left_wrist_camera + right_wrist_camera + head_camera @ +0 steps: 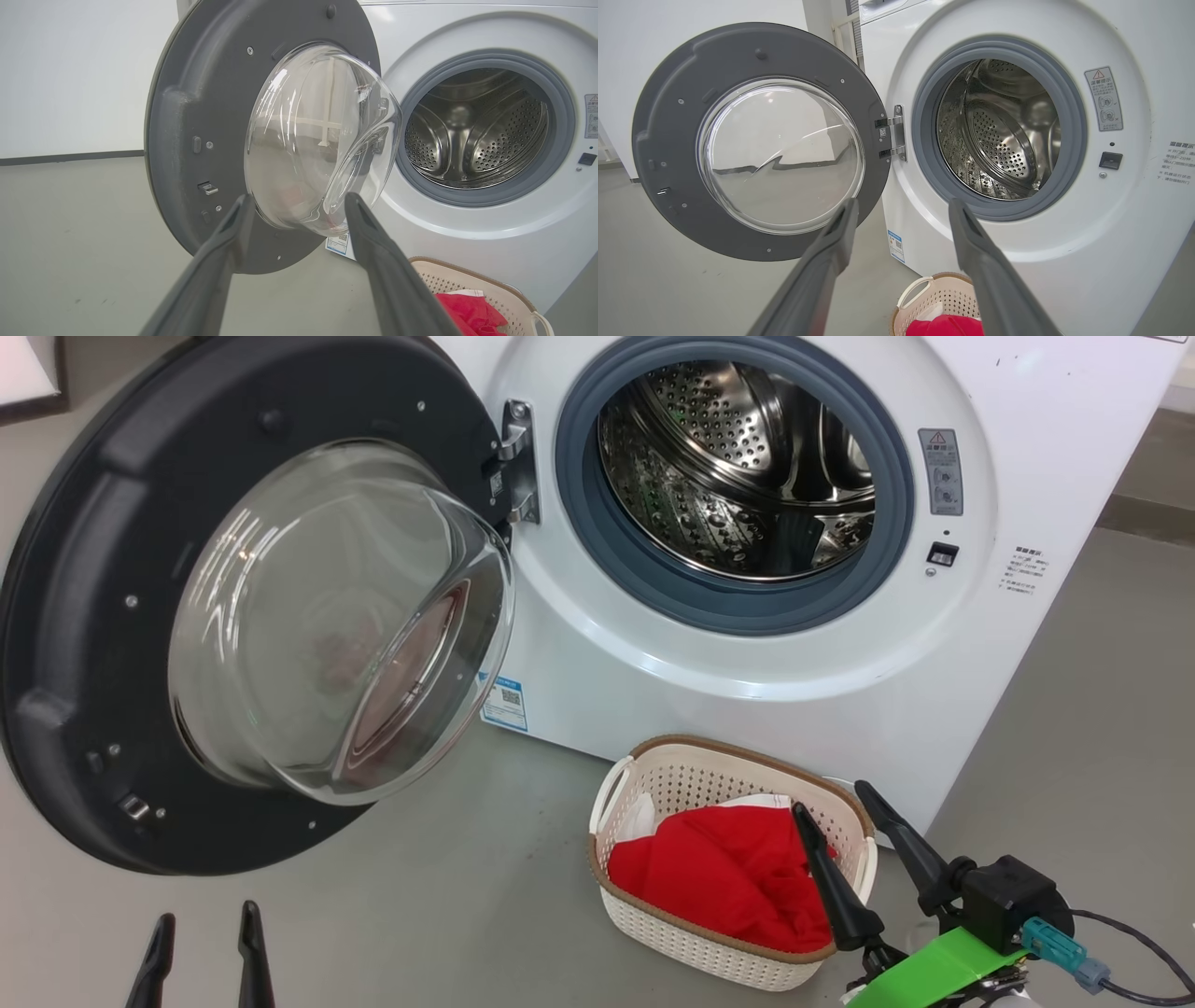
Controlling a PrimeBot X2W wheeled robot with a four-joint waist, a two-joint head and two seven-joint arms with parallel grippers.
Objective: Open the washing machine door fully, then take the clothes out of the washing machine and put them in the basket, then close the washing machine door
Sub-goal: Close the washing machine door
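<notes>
Now, starting at the lower left of the head view, find the left gripper (207, 913), two long dark fingers spread wide and holding nothing, hovering over bare grey floor (467, 896) just below the large round washing machine door with its wide dark rim (75, 616) and clear bulging glass bowl (327, 616). Find the right gripper (829, 797) at the lower right, likewise wide apart and empty, poised above the small cream-white perforated plastic basket with the brown woven-look rim (695, 747). Note the bright red soft fabric clothes (719, 877), a little white showing, heaped inside that basket, itself standing on the floor just in front of the big white front-loading washing machine (709, 709). Look further up to the perforated steel drum (738, 476) inside the grey rubber ring (583, 541): apparently empty, so judge the unloading done and only the closing left. Expect the door, swung wide toward the left of the frame on the metal hinge (518, 457), to be stiff, fairly heavy and free-swinging, with a smooth rim likely slippery under the fingers. Avoid the glass bowl, hard, curved and breakable. Push instead with the left gripper on the flat rim at the far left edge, well apart from the hinge, probably from behind, for best leverage.
</notes>
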